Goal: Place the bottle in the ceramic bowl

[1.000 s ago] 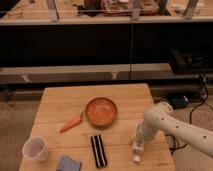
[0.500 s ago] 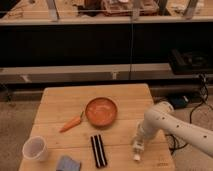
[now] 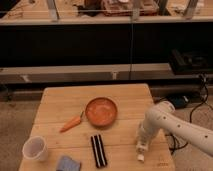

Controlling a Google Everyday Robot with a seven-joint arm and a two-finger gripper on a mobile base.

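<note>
- Closing down on the bottle point(image 3: 141, 156): gripper point(image 3: 141, 145) going from slightly parted a second ago to fully pinched now, with the bottle's near end poking out just below it.
- Otherwise holding the same pose: bent in from the right and reaching straight down at the near right part of the table point(image 3: 60, 100), barely shifting over the last second.
- Not yet lifting: bottle apparently resting on the wood close to the right edge, in the same spot as before.
- Waiting well apart, left and farther back: ceramic bowl point(image 3: 101, 111), sitting near the table's middle and looking empty.
- Judging the step: passing from reaching to grasping, so most of the task is remaining, namely raising, carrying left and far, then releasing over the bowl.
- Watching the slim bottle for tilting or slipping in such a narrow pinch once raised.
- Leaving alone the black striped bar point(image 3: 98, 150) just near of the bowl, the carrot point(image 3: 71, 123) at its left, and the white cup point(image 3: 35, 148) at the near left.
</note>
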